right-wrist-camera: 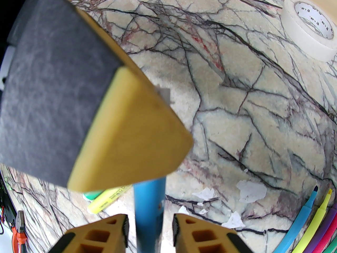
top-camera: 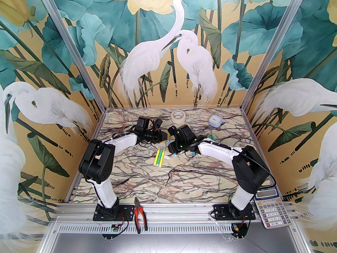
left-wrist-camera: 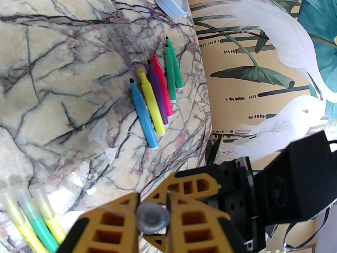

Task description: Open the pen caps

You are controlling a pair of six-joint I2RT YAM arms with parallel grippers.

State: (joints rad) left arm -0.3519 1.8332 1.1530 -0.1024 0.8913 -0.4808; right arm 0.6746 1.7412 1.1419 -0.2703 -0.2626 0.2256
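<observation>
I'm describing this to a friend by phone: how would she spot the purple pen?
On the marble table, look near the edge by the heron wallpaper, where six uncapped markers lie side by side. The purple marker sits between the yellow marker and the pink marker, the only purple body there.

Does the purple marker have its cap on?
No, the purple marker lies on the table with its dark tip bare.
</observation>
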